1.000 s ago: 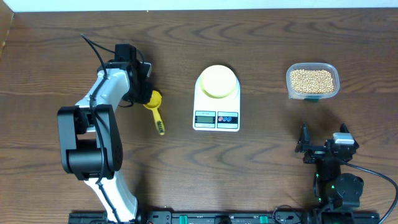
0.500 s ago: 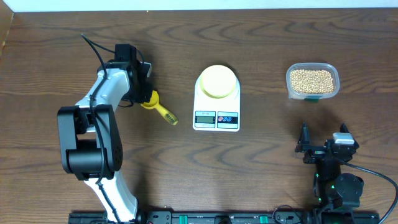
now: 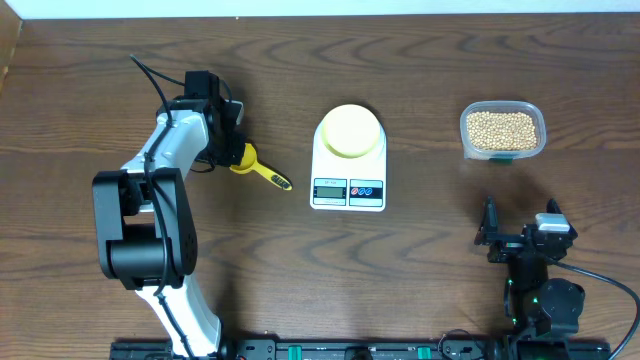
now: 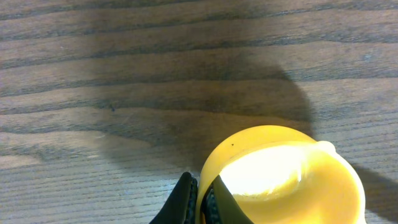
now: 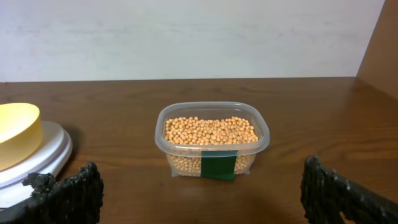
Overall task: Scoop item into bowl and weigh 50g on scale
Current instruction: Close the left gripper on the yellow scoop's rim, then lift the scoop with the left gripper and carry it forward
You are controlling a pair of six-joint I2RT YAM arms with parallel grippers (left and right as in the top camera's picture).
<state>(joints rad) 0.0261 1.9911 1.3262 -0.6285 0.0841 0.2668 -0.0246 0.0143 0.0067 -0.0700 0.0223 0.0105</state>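
A bright yellow scoop [image 3: 262,170] lies left of the scale, its handle pointing toward the scale. My left gripper [image 3: 232,151] is shut on the rim of the scoop's cup; in the left wrist view the fingers [image 4: 202,200] pinch the cup wall [image 4: 283,180]. The cup looks empty. The pale yellow bowl [image 3: 350,130] sits on the white scale [image 3: 348,188]. The beans [image 3: 500,128] fill a clear tub at the back right. My right gripper [image 3: 515,240] is open and empty in front of the tub; its view shows the beans [image 5: 208,130], bowl [image 5: 15,134] and scale [image 5: 46,155].
The clear tub [image 5: 214,149] has a green label on its front. A white wall runs behind the table's far edge. Bare wood lies between the scale and the tub.
The scoop's handle has swung from pointing toward the table's front to pointing right toward the scale, with the cup staying at my left gripper. The right arm has not moved.
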